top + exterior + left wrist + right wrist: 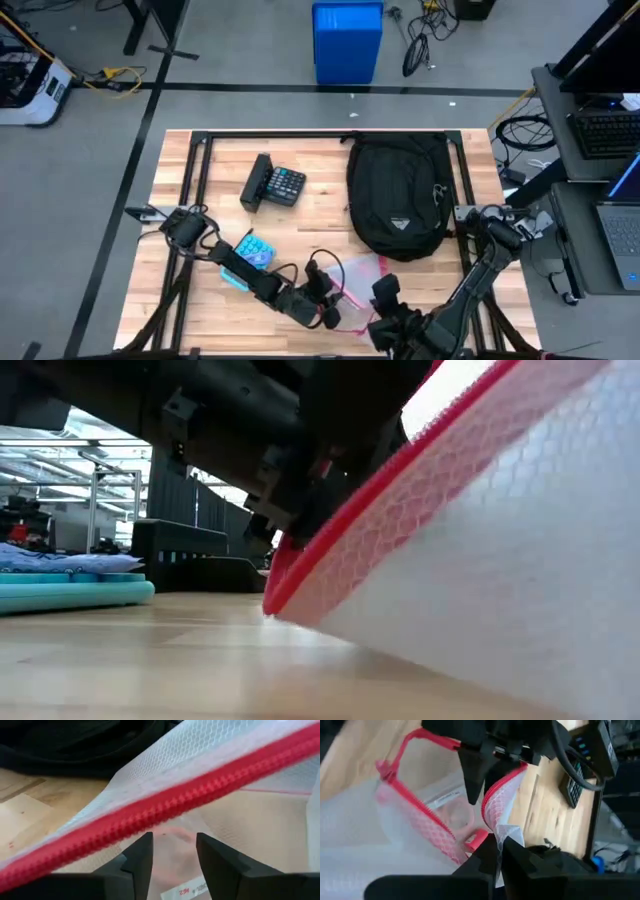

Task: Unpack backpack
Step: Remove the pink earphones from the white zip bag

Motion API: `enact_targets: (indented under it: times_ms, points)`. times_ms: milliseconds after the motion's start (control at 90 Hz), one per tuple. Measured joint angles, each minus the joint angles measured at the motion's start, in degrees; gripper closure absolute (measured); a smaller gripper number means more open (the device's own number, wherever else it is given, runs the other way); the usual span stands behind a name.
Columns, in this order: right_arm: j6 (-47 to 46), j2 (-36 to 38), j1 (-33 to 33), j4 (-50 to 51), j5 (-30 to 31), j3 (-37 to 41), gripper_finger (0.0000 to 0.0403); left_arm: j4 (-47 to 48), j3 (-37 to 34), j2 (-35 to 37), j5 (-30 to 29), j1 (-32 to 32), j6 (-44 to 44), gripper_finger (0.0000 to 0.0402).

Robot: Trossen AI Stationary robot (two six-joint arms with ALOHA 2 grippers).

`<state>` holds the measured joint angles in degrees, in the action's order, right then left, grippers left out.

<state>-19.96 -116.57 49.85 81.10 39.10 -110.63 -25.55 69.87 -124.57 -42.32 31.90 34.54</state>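
The large black fabric backpack [398,198], rounded with a small white logo patch, lies flat on the far right part of the wooden surface [320,215], well clear of my arms. Just nearer than its bottom edge sits the clear mesh pouch with the red zipper [358,280], already out of the bag, and that's where I'm working.

My right claw [499,851] is clenched on a fold of the pouch's mesh right beside the zipper band, pinching it thin between the tips. My left claw [174,851] is released, its two dark fingers spread on either side of the fabric just under the red zipper line, not closed on anything.

Further left, a black calculator [276,185] rests on the far middle of the surface, and a flat teal item [252,250] lies beside my left arm.

The risks from here, as I judge them: the mesh is slick and thin, so my right pinch could slip if I pull hard. If my left closes on both layers instead of one, the pouch won't open. And with both arms crowded at the near edge, a quick swing could knock them together or drag the pouch off the near edge.
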Motion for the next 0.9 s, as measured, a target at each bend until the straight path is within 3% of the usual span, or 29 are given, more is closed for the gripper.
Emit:
enact_targets:
  times_ms: [211, 322, 422, 589, 767, 900]
  points:
    - [15.73, 0.00, -0.80, -3.68, 1.06, 0.00, 0.0403, -2.46, 0.00, 0.00, -3.65, -0.43, -6.49, 0.0260]
    - [19.17, 0.00, -1.23, -5.73, 1.82, 0.00, 0.0403, -2.61, 0.00, 0.00, -2.93, -1.26, -8.31, 0.0260]
    - [17.01, 0.00, -1.74, -6.64, 1.69, 0.00, 0.0403, -2.23, 0.00, 0.00, 1.03, -1.80, -9.87, 0.0260]
    - [9.51, 0.00, -1.85, -8.79, 1.02, -0.04, 0.0403, -1.95, 0.00, 0.00, 14.84, -1.72, -16.26, 0.0260]
    - [3.43, 0.00, -1.74, -8.91, -2.43, -0.09, 0.0403, -2.40, 0.00, 0.00, 18.78, -0.96, -18.92, 0.0260]
    - [6.00, 0.00, -1.64, -7.32, -3.29, -0.09, 0.0403, -2.85, 0.00, 0.00, 22.26, -1.03, -18.93, 0.0260]
